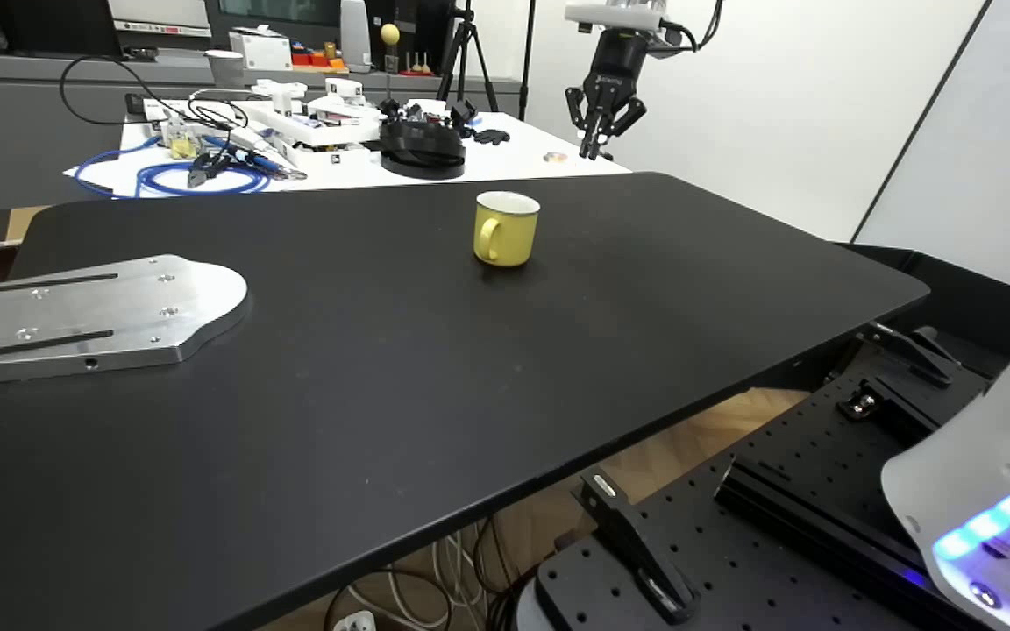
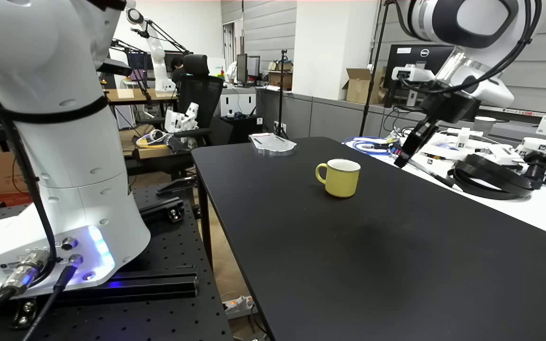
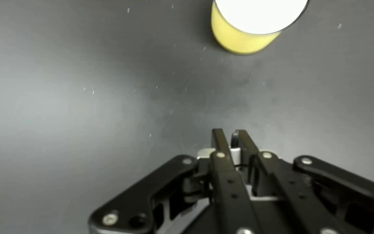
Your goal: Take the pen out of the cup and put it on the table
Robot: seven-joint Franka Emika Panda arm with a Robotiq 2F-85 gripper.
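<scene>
Since jaws look clenched on pen (image 3: 235,144), apart from cup (image 1: 507,232), we reckon only lowering to worktop (image 1: 417,386) remains; in wrist view pen's dark end points roughly cup-ward, tilt hard to tell.

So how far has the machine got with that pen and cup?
Done, apparently: nothing sticks out of the cup. Under way: the hand seems to hold the pen, a thin dark stick in the wrist view. Remaining: with the hand raised, setting the pen on the table.

The table (image 1: 400,394) looks matt, the cup (image 2: 342,180) glossy, the plate (image 1: 106,307) shiny metal.
</scene>
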